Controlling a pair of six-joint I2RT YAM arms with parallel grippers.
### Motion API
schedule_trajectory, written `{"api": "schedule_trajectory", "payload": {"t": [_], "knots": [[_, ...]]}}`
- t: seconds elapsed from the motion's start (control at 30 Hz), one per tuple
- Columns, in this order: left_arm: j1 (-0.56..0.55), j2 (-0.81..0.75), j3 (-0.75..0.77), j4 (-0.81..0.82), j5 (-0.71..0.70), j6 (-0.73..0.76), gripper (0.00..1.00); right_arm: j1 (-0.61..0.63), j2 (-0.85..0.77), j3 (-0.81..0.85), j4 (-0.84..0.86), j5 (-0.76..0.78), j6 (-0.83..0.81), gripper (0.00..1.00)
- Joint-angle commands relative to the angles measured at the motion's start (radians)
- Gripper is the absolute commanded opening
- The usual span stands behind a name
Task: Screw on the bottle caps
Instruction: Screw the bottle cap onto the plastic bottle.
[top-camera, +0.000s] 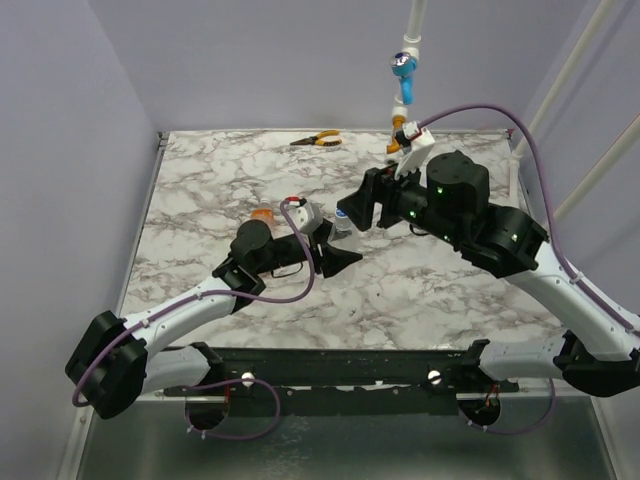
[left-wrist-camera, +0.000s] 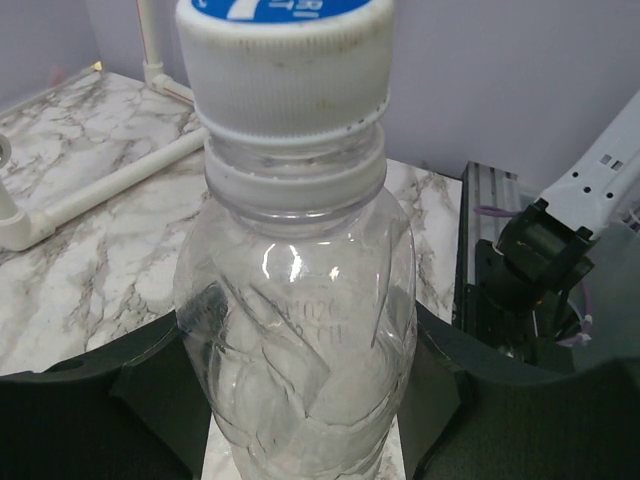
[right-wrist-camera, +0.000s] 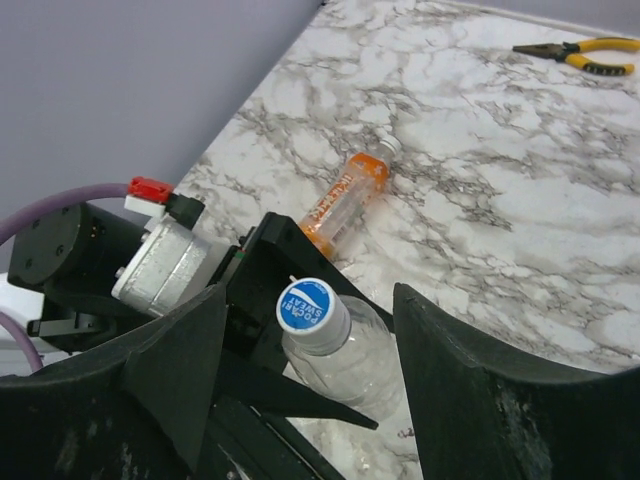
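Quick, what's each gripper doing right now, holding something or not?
Left gripper: closed on the clear bottle.
Right gripper: open, above that bottle's cap without touching it.

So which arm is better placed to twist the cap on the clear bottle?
Right: the right gripper is open above the cap, while the left gripper holds the clear bottle.

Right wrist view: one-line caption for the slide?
Open right gripper hovers above the capped clear bottle; orange bottle lies on its side on the marble table beyond.
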Motion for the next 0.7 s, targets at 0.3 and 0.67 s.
{"api": "schedule_trajectory", "payload": {"t": [0.3, 0.67], "knots": [[0.023, -0.003, 0.023, -0.007, 0.151, -0.069, 0.29, 0.004, 0.048, 0.000, 0.049, -0.087, -0.053, 0.69], [0.032, -0.011, 0.029, -0.003, 0.155, -0.082, 0.30, 0.005, 0.045, -0.043, 0.056, -0.043, -0.045, 0.56]]}}
